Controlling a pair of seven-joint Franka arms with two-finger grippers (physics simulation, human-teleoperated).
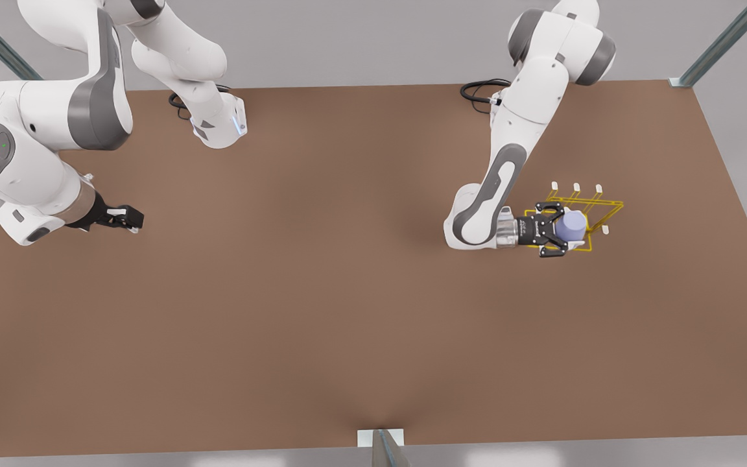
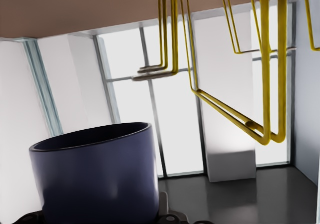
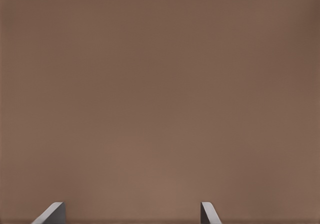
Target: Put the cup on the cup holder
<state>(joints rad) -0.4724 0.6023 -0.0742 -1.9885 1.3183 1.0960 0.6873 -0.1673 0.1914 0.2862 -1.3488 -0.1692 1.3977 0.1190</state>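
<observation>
Front view: I have the left gripper (image 1: pixel 563 229) clasped around the small lavender-blue tapered cup (image 1: pixel 571 226), one black finger on each side of its wall, with the arm's last link lying low and level over the brown worktop (image 1: pixel 321 311). The cup hangs above the thin yellow wire cup holder (image 1: pixel 597 209), over the part of the rectangular frame nearest the arm, toward the worktop's edge on the front view's right. Three white-tipped prongs stand clear along the rack's far side, beyond the cup. I judge that the side grip keeps the cup's mouth free for a prong to enter, and that the placement is close but not finished, since I cannot tell whether a prong already sits inside the cup.

Left wrist view: the cup (image 2: pixel 97 176) appears dark blue, rim (image 2: pixel 90 136) open and unobstructed, with the rack's yellow wire bends (image 2: pixel 230 116) just beside it, not touching. This closeness of wire to rim is hard to judge in the front view.

Right wrist view: two pale fingertips (image 3: pixel 51 214), spread well apart with nothing between them, face bare worktop. In the front view this right gripper (image 1: pixel 122 218) waits near the opposite edge, well apart from the rack.
</observation>
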